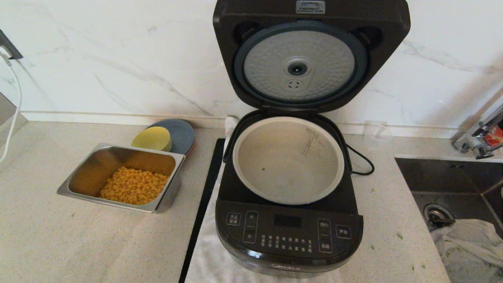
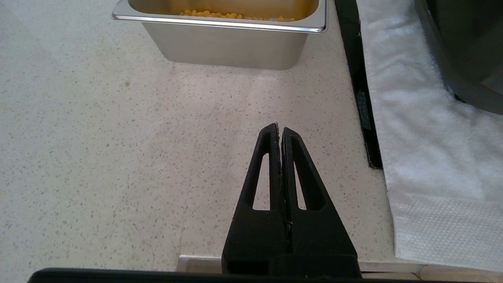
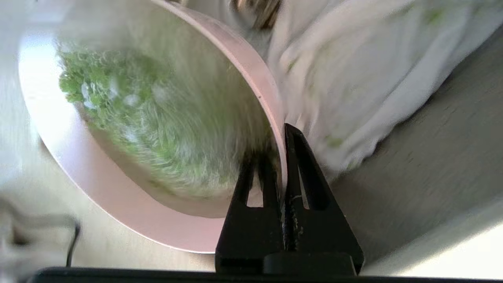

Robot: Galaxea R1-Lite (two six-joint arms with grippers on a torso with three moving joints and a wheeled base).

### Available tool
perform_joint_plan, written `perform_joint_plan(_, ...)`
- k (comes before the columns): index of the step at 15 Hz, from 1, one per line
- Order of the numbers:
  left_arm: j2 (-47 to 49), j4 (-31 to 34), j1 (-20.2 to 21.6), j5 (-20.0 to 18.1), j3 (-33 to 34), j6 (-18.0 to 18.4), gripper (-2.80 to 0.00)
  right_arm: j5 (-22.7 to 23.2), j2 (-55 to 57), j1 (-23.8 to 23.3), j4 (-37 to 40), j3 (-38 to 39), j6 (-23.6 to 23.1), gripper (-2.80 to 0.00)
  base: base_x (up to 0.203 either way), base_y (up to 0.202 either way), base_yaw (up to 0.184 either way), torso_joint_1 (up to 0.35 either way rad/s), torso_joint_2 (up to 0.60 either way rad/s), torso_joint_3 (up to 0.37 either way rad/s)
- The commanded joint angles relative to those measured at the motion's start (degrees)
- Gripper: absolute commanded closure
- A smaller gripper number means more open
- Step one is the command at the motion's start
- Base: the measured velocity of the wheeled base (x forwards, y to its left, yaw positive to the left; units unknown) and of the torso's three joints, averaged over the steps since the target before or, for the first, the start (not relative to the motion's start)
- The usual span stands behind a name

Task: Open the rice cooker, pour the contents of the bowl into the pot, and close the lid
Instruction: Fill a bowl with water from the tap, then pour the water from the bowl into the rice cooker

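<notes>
The bowl (image 3: 129,165) sat pinched by its rim in the right tool (image 3: 283,135), one finger inside the wall and one outside, closed tight on it, with the greens (image 3: 129,114) heaped against the inner side. It was out of the head view, apparently off to the right over the sink, where a white cloth (image 3: 353,78) lay beneath it. The cooker (image 1: 289,232) stood with its lid (image 1: 310,55) swung fully up and the pot (image 1: 289,161) bare and almost empty (one green speck on its floor). The step in hand looked like carrying the bowl over to pour: it would go best kept level until its lip was above the pot's middle, then tipped slowly so nothing fell on the panel or tabletop (image 1: 59,243). The left tool (image 2: 280,131) hung idle above the tabletop, fingers pressed together on nothing, near the corn tray (image 2: 228,43).
</notes>
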Motion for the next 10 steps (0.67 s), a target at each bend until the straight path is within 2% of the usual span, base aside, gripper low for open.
perform_joint_plan(1,-0.06,0.03,-0.01,-0.02,0.00,0.02,0.00,0.41,-7.05,2.97,0.89,4.53,-1.02,0.00,0.000,0.000,0.000,0.000,0.00,0.000)
perform_joint_plan(6,-0.06,0.03,-0.01,-0.02,0.00,0.02,0.00,-0.12,-18.43,13.98,3.99,12.76,-1.68,0.00,0.000,0.000,0.000,0.000,0.00,0.000)
perform_joint_plan(10,-0.06,0.03,-0.01,-0.02,0.00,0.02,0.00,-3.69,-27.70,26.52,8.59,15.78,-0.84,0.00,0.000,0.000,0.000,0.000,0.00,0.000)
